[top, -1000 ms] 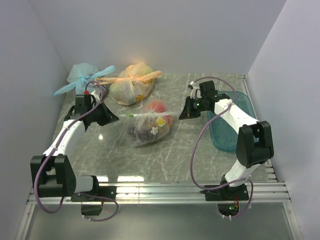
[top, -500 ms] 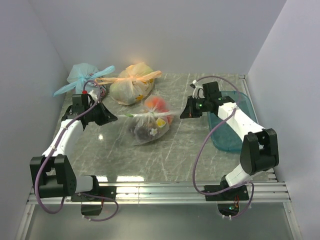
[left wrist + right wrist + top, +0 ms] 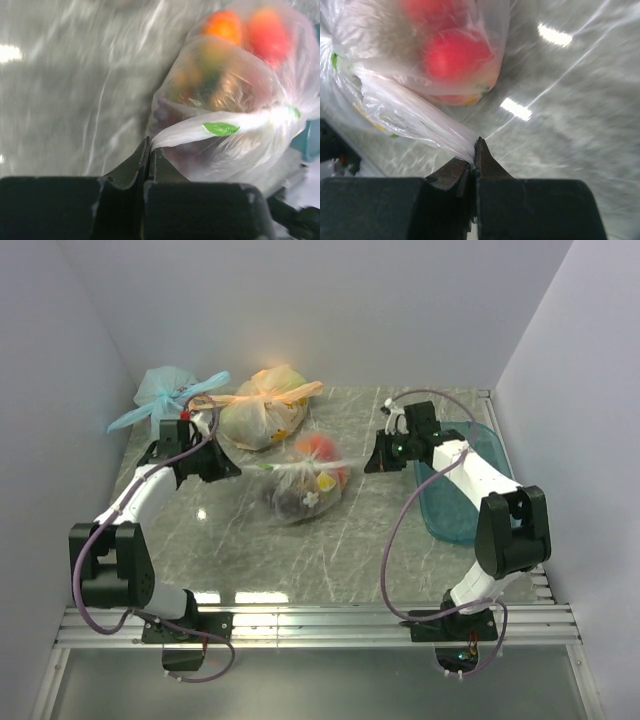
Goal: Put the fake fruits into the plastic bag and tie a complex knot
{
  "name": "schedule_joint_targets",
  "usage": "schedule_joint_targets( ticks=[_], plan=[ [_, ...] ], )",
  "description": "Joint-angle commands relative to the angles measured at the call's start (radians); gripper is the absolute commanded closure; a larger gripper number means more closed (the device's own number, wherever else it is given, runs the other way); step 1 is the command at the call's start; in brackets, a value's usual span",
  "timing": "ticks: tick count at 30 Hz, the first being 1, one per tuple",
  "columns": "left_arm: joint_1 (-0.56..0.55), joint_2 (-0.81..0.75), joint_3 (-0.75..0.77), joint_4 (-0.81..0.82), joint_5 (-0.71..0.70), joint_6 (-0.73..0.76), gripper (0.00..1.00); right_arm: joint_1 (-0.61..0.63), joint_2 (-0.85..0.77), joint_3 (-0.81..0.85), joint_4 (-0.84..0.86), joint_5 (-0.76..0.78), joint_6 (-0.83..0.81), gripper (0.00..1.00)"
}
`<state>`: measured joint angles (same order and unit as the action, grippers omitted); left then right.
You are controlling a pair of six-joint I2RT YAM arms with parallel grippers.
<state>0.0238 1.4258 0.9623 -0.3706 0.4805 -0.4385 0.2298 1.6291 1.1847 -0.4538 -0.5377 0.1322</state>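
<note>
Both arms have drawn a little toward the far side of the bench (image 3: pixel 330 550) over the last second, the left elbow swinging in most, and the plastic bag (image 3: pixel 305 488) has slid back slightly with them.

On the far left a tied blue bag (image 3: pixel 165 390) and an orange-yellow bag (image 3: pixel 262 410) sit near the back wall, apart from the work. The left tool (image 3: pixel 232 468) is pinched fully together on one strand of the clear bag's handle (image 3: pixel 220 129), which runs taut from its tips toward the top of the bag.

At mid-bench the bag lies between the two arms with the fake fruits (image 3: pixel 318 450) already inside: red, orange, yellow and dark shapes show through the film, and none lies loose on the bench. So the filling looks done.

The right tool (image 3: pixel 370 462) is likewise clamped tight on the opposite strand (image 3: pixel 420 120), pulling away from the left one. A teal tray (image 3: pixel 470 490) sits under the right arm at the bench's edge.

The knot (image 3: pixel 296 468) seems to be cinching where the two strands meet over the fruit. How many turns it has cannot be told, so further tying may remain.
</note>
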Motion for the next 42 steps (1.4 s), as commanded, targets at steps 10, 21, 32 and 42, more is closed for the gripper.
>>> schedule_joint_targets(
  ticks=[10, 21, 32, 42],
  plan=[
    [-0.107, 0.39, 0.527, 0.202, -0.421, 0.112, 1.0, -0.184, 0.221, 0.456, -0.086, 0.377, -0.097, 1.0],
    [-0.183, 0.599, 0.736, 0.185, -0.33, 0.156, 0.36, -0.175, 0.333, 0.513, -0.088, 0.4, -0.16, 0.53],
    [-0.114, 0.375, 0.757, -0.032, -0.2, 0.164, 0.01, -0.173, 0.114, 0.541, -0.2, 0.184, -0.206, 0.06],
    [-0.088, 0.168, 0.601, -0.257, -0.298, 0.366, 0.01, -0.06, -0.164, 0.187, -0.237, 0.012, -0.238, 0.03]
  ],
)
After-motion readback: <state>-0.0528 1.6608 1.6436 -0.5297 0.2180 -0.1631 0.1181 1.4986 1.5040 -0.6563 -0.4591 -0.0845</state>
